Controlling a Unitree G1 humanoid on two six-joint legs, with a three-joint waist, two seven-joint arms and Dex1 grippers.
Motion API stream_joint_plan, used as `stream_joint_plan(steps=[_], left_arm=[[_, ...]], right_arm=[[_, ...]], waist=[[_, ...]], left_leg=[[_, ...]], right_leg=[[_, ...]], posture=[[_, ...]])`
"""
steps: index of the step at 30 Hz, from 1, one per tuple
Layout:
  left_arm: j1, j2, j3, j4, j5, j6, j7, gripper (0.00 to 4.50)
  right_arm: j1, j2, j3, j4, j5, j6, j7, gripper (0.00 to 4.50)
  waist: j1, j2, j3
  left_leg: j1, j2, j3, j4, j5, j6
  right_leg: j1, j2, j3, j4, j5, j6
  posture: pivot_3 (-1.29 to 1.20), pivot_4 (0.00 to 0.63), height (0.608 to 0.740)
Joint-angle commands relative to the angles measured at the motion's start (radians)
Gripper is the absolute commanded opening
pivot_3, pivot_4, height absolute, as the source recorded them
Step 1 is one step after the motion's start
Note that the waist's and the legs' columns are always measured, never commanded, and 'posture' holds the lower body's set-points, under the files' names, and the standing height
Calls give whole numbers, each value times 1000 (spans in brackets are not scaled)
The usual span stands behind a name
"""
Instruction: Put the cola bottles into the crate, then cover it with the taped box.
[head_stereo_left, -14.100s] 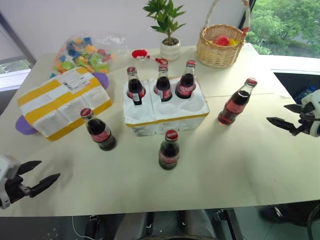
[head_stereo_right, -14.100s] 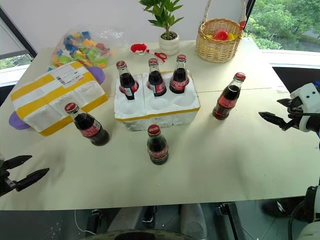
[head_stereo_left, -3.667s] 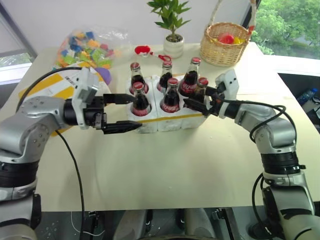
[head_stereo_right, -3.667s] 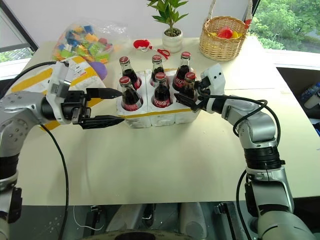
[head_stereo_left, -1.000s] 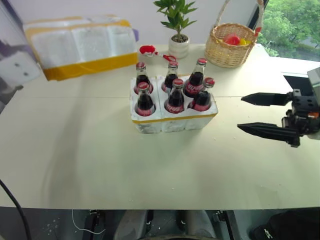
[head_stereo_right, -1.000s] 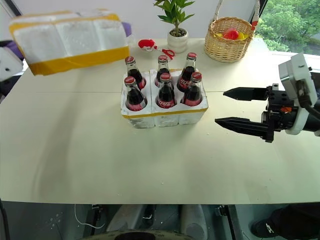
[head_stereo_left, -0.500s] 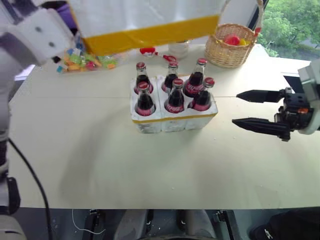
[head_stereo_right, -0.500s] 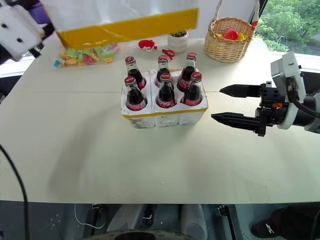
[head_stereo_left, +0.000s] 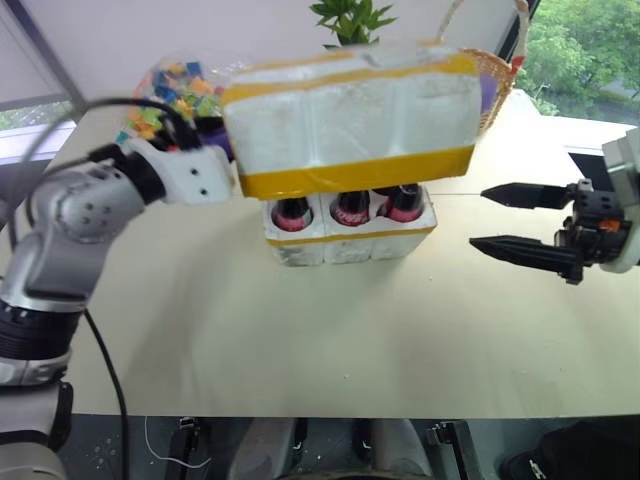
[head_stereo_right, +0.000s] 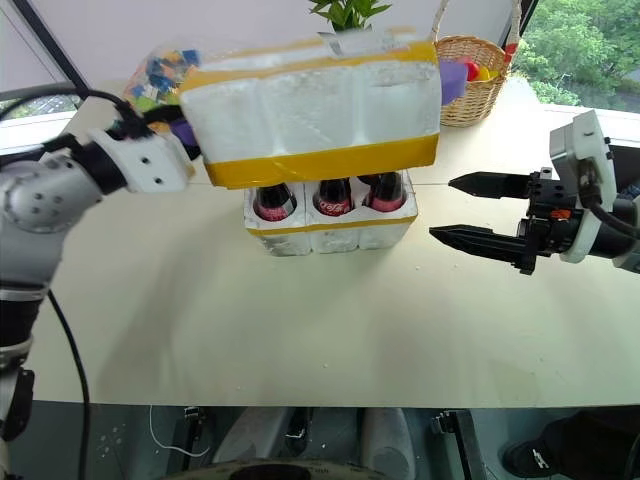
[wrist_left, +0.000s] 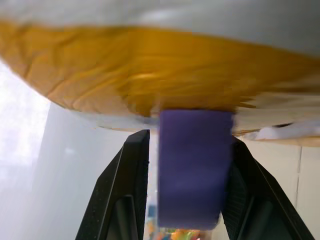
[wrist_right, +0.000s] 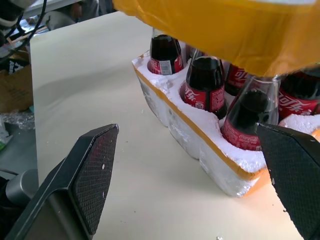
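My left jaws are clenched on a purple tab at the end of the one large white foam box banded in broad yellow tape, which I hold in the air right over the one low white foam crate with a yellow tape band. My right jaws, released and spread wide, hover beside the crate's right end, apart from it.

All six small glass cola bottles with red labels stand in the crate's wells; from my head only three bottle bodies show beneath the box's lower edge. The crate sits mid-surface.

A second ago the box was up at the far left, clear of the crate, with all six red caps in sight. Now it has swung across over them. My right jaws have held their place.
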Motion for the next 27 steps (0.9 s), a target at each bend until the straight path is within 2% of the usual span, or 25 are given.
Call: stream_joint_plan(steps=[1, 7, 10, 13, 14, 18, 20, 24, 27], left_arm=[[-18, -22, -14, -11, 74, -26, 47, 1864], [-15, -31, -38, 30, 149, -91, 64, 1864], [30, -17, -22, 34, 150, -115, 56, 2745], [94, 11, 9, 25, 134, -119, 31, 4282], [115, 24, 19, 21, 123, -123, 20, 4472], [204, 84, 72, 6, 43, -127, -50, 4472], [239, 104, 112, 10, -39, -109, -103, 4472], [299, 103, 223, -9, -365, 102, -286, 4472], [365, 187, 375, -22, -775, 513, -536, 4472]], right_arm=[[5, 4, -46, -27, 18, -3, -11, 4500], [6, 6, -54, -27, 24, -1, -28, 4500], [18, 9, -63, -31, 26, 1, -33, 4500], [38, 9, -71, -36, 22, 0, -32, 4500], [43, 8, -73, -34, 20, 0, -31, 4500], [65, 0, -74, -19, -2, -12, -17, 4500], [71, -3, -67, -8, -17, -20, -10, 4500], [87, -3, -48, 13, -59, -44, 7, 4500], [93, 4, -29, 36, -88, -62, 19, 4500]], waist=[[0, 0, 0], [-1, 0, 0], [0, 0, 0], [-1, 0, 0], [-1, 0, 0], [-2, 0, 0], [-2, 0, 0], [-2, 1, 0], [-5, 0, 0]], left_leg=[[0, 0, 0, 0, 0, 0], [0, 0, 0, 0, 0, 0], [0, 0, 0, 0, 0, 0], [0, 0, 0, 0, 0, 0], [0, 0, 0, 0, 0, 0], [0, 1, 0, 0, 0, 0], [0, 1, 0, 0, 0, 0], [1, 1, 0, 0, 0, 0], [1, 1, 0, 0, 0, 0]], right_leg=[[0, 0, 0, 0, 0, 0], [0, 0, 0, 0, 0, 0], [0, 0, 0, 0, 0, 0], [0, 0, 0, 0, 0, 0], [0, 0, 0, 0, 0, 0], [0, 0, 0, 0, 0, 0], [0, 0, 0, 0, 0, 0], [0, 0, 0, 1, 0, 0], [0, 0, 0, 1, 0, 0]], posture=[[0, 150, 732], [0, 150, 732], [0, 150, 732], [0, 150, 732], [0, 150, 732], [0, 150, 732], [0, 150, 732], [0, 150, 732], [0, 150, 732]])
